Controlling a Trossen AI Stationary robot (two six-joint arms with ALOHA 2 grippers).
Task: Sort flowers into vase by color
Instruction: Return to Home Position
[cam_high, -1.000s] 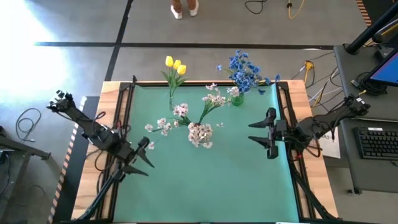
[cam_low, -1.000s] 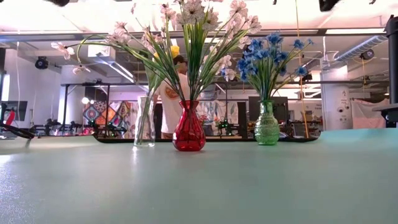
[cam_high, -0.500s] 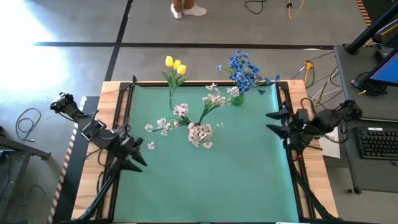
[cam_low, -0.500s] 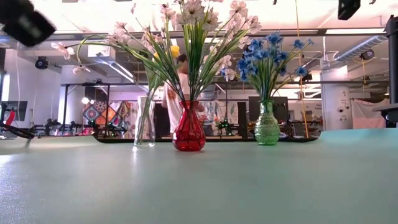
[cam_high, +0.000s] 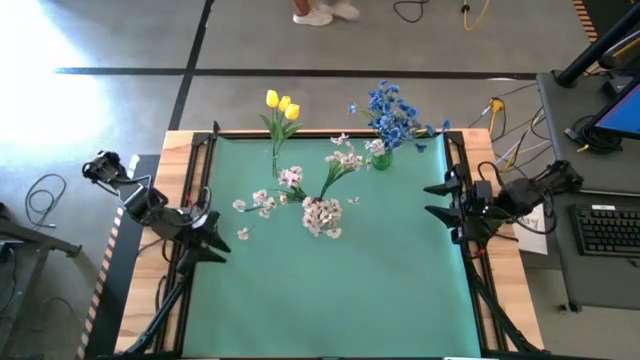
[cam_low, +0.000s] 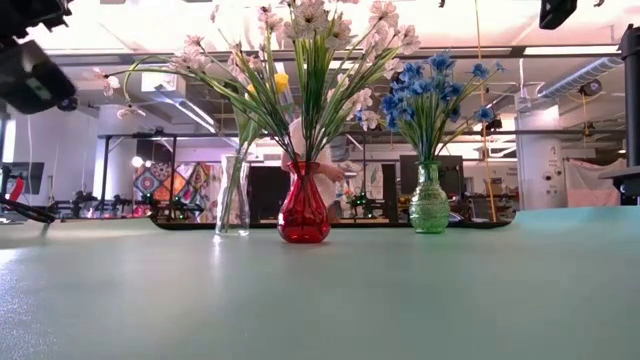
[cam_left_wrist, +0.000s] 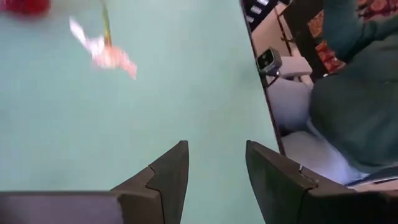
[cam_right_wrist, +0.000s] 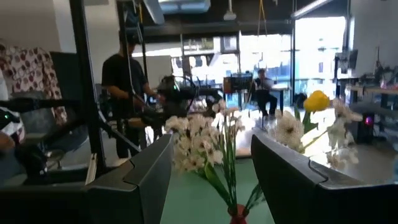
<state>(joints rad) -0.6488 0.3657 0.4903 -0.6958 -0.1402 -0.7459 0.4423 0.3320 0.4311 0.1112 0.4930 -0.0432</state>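
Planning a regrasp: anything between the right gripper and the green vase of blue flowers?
Nothing visible. Only bare green mat lies between the right gripper and the green vase holding the blue flowers; the left gripper sits opposite.

High cam looks straight down on table (cam_high: 330, 290), low cam level across it; both share 3 vases (cam_low: 304, 212).
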